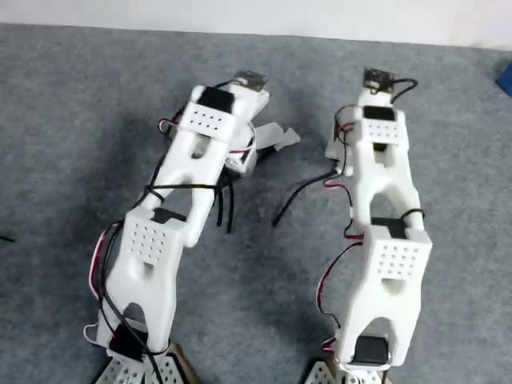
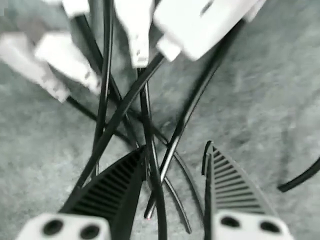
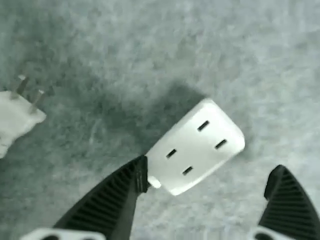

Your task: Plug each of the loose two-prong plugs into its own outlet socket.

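A white outlet block (image 3: 195,147) with two pairs of slots lies on the grey carpet between the fingers of my right gripper (image 3: 210,170), which is open and just above it. A white two-prong plug (image 3: 15,115) lies off to one side, prongs pointing up in the right wrist view. My left gripper (image 2: 175,155) is open over a tangle of black cables (image 2: 150,125), some of which run between its fingers. Beyond them lie white plugs (image 2: 137,30) and a larger white block (image 2: 200,25). In the high view a white plug (image 1: 276,138) pokes out beside the left arm.
Grey carpet (image 1: 72,160) covers the whole table. A loose black cable (image 1: 300,196) runs between the two arms. A blue object (image 1: 505,78) sits at the far right edge. Open carpet lies left of the left arm and right of the right arm.
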`<control>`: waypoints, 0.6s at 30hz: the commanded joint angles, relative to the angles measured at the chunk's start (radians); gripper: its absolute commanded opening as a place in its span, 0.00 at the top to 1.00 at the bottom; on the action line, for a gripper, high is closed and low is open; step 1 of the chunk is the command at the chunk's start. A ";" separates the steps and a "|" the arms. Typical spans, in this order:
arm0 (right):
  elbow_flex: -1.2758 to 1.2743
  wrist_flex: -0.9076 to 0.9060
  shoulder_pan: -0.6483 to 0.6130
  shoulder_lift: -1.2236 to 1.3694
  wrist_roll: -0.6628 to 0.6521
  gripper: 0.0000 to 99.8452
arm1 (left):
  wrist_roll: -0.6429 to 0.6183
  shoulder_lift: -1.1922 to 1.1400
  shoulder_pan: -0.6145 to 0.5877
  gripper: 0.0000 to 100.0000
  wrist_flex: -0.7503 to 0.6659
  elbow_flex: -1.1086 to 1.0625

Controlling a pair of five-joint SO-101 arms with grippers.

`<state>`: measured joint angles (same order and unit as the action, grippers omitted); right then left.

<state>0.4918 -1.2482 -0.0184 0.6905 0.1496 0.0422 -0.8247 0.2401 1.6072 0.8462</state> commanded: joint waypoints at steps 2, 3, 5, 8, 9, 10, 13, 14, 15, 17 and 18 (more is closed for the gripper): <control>0.203 -0.208 0.166 -0.012 0.049 0.64 | 0.130 0.018 0.160 0.81 -0.006 0.104; 0.231 -0.231 0.203 -0.019 0.052 0.64 | 0.153 0.010 0.197 0.81 -0.026 0.114; 0.272 -0.277 0.252 -0.038 0.020 0.64 | 0.189 -0.018 0.254 0.81 -0.078 0.136; 0.282 -0.329 0.297 -0.054 -0.025 0.64 | 0.204 -0.059 0.297 0.81 -0.155 0.194; 0.282 -0.329 0.306 -0.054 -0.044 0.64 | 0.215 -0.071 0.305 0.81 -0.163 0.217; 0.282 -0.328 0.315 -0.051 -0.054 0.64 | 0.227 -0.084 0.314 0.81 -0.167 0.239; 0.282 -0.298 0.364 -0.027 -0.043 0.64 | 0.262 -0.119 0.346 0.81 -0.167 0.300; 0.282 -0.280 0.387 -0.013 -0.031 0.64 | 0.287 -0.130 0.358 0.81 -0.169 0.320; 0.282 -0.265 0.409 0.001 -0.025 0.64 | 0.308 -0.137 0.367 0.80 -0.170 0.341; 0.280 -0.260 0.435 0.038 -0.032 0.64 | 0.325 -0.154 0.392 0.77 -0.193 0.387; 0.280 -0.263 0.444 0.059 -0.032 0.64 | 0.328 -0.166 0.403 0.74 -0.215 0.401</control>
<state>0.7296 -1.5305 0.3851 0.7365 0.1158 0.3445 -0.9935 0.6022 1.4477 1.1715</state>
